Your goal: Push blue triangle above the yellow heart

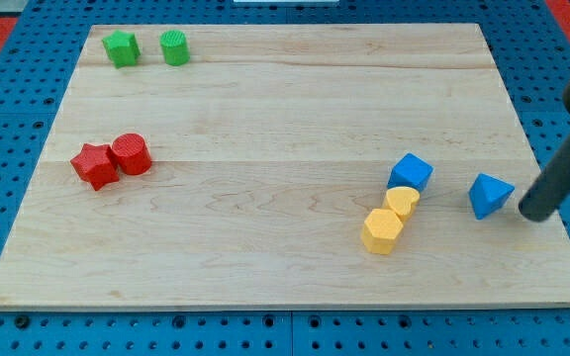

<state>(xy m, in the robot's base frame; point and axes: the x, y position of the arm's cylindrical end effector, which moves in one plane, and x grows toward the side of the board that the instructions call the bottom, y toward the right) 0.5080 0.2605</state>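
Observation:
The blue triangle (489, 194) lies near the board's right edge. My tip (534, 213) is just to its right and slightly below, close to it but apart. The yellow heart (402, 202) sits left of the triangle, touching a blue cube (411, 172) above it and a yellow hexagon (382, 230) below-left of it.
A red star (94, 165) and red cylinder (130, 153) touch at the left. A green star (121, 47) and green cylinder (174, 46) stand at the top left. The wooden board (285, 119) lies on a blue perforated table.

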